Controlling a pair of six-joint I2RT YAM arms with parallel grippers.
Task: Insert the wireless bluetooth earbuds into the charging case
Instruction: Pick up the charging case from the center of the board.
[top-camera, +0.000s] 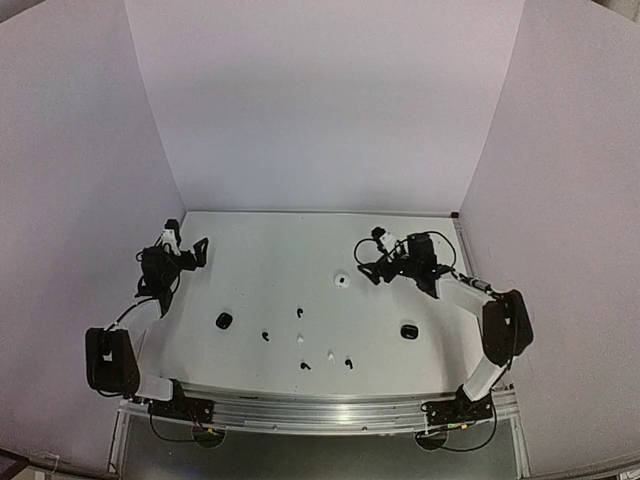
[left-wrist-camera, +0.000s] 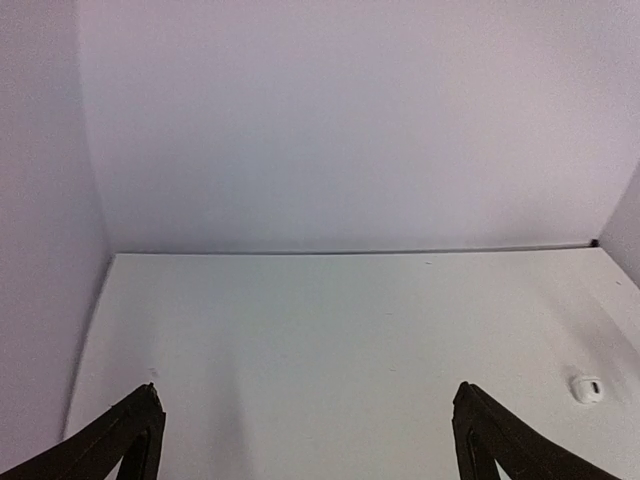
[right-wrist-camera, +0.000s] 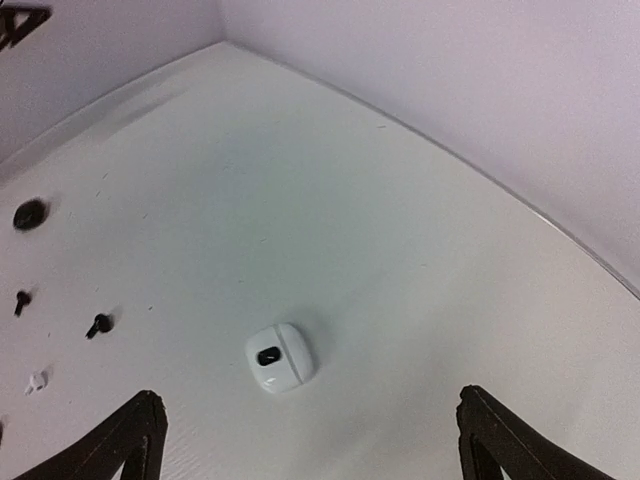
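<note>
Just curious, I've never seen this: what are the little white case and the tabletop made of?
The white case looks like smooth moulded plastic: rounded corners and a soft sheen. The tabletop seems a matte white board or laminate, with faint dark specks; which one, I cannot tell.

Left arm (top-camera: 110, 360), lower left, and right arm (top-camera: 505, 328), lower right, show black joints, white links, black cables, perhaps coloured base connectors.

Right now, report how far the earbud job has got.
Done: nothing; the earbuds lie loose on the table. In hand: nothing; left gripper and right gripper both open, empty, the right facing the white case. Left: picking and seating every bud.
</note>
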